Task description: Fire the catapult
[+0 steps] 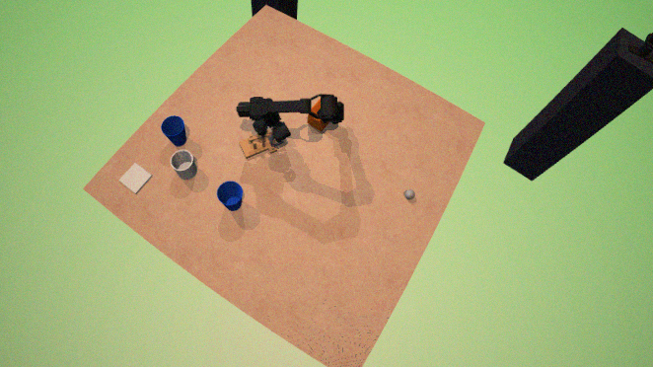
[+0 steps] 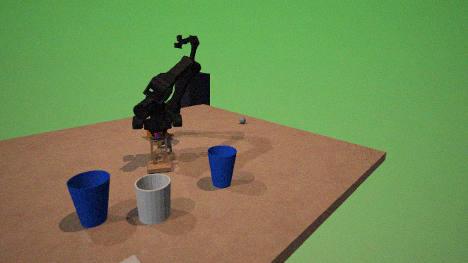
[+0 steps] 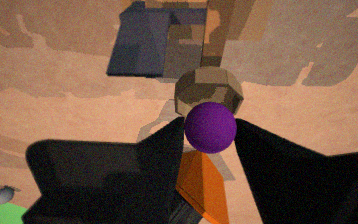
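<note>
My gripper [image 3: 208, 124] is shut on the purple ball [image 3: 210, 137] [image 2: 158, 135], which sits between the fingertips. In the wrist view the ball overlaps the near edge of the catapult's round hollow cup [image 3: 201, 76]; how high it is above the cup is hard to tell. The wooden catapult [image 1: 253, 147] [image 2: 159, 167] stands on the table, partly hidden under the arm in the top view. Its blue part [image 3: 140, 45] shows beyond the cup. The white mug [image 1: 183, 166] [image 2: 153, 201] stands upright, across from the catapult's base end.
One blue cup [image 1: 174, 131] [image 2: 90, 200] stands on one side of the mug, another blue cup [image 1: 230, 195] [image 2: 222, 168] on the other. An orange wedge [image 1: 319, 122] [image 3: 207, 185] is at the arm's base. A grey ball [image 1: 409, 194] [image 2: 242, 120] and a white square [image 1: 135, 178] lie farther off.
</note>
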### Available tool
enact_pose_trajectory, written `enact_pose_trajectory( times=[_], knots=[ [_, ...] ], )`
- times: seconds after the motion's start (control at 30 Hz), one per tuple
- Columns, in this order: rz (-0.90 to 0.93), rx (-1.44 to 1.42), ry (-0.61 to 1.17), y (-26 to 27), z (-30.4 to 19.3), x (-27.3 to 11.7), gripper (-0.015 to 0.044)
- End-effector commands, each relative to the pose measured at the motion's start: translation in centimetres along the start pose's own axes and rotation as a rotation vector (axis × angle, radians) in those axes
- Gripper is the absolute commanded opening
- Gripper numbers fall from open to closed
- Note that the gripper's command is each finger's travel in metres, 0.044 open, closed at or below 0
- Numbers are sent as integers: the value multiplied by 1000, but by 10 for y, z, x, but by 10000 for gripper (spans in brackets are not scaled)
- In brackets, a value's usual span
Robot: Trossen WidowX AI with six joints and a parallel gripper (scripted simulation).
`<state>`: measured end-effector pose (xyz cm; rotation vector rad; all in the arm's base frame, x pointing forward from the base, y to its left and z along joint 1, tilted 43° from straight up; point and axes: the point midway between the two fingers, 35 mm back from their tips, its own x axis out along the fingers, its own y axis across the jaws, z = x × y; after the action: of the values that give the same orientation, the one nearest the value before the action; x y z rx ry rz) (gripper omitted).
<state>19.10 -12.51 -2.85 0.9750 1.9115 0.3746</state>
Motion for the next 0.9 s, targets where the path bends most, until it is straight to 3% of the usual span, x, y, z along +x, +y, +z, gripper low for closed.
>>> enact_pose_trajectory(
  times=[0.0,0.07,0.27,0.37,0.4,0.43,0.87],
  knots=[
    [0,0,0,0,0,0,236],
    [-9,2,-20,0,-2,-9,289],
    [-89,36,-192,1,-34,-85,440],
    [-111,49,-234,2,-45,-102,440],
    [-80,36,-189,-1,-28,-81,440],
    [-85,42,-204,-3,-23,-83,440],
    [-158,148,-623,-35,98,-164,440]
  ],
)
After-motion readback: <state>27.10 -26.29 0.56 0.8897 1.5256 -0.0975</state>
